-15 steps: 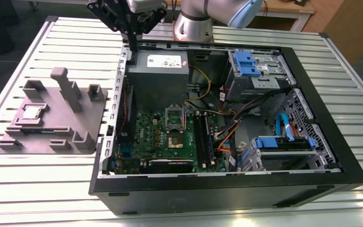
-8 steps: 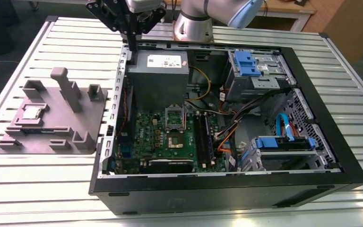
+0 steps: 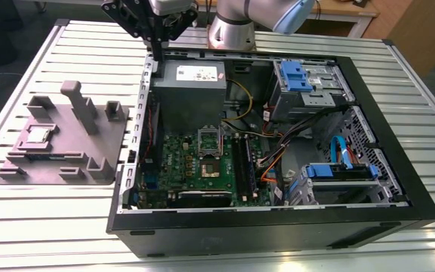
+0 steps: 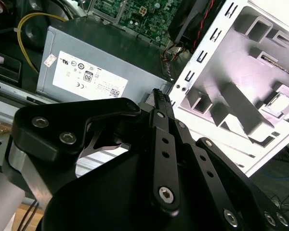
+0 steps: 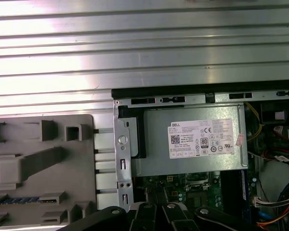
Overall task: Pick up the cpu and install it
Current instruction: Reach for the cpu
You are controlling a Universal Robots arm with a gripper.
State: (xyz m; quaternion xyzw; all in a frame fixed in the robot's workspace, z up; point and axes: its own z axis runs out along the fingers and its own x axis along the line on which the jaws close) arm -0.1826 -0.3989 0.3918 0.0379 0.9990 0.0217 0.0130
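Note:
The cpu (image 3: pixel 38 135), a small silver square chip, lies flat in a pocket of the grey fixture (image 3: pixel 89 153) on the table, at the exterior view's left of the open computer case (image 3: pixel 278 226). Its bare socket (image 3: pixel 209 160) sits on the green motherboard with the load plate raised. My gripper (image 3: pixel 157 55) hangs above the case's far left corner, beside the power supply (image 3: pixel 190 85) and well away from the cpu. In the second wrist view the black fingers (image 4: pixel 164 144) meet at the gripper (image 4: pixel 158 94) tip, shut and holding nothing.
The case stands on a slatted metal table (image 3: pixel 51 226). Inside are drive cages with blue latches (image 3: pixel 293 76), cables (image 3: pixel 278 153) and memory slots (image 3: pixel 246 164). The fixture has a tall post (image 3: pixel 77 102). The power supply (image 5: pixel 192 139) and the fixture (image 5: pixel 38 168) show in the first wrist view.

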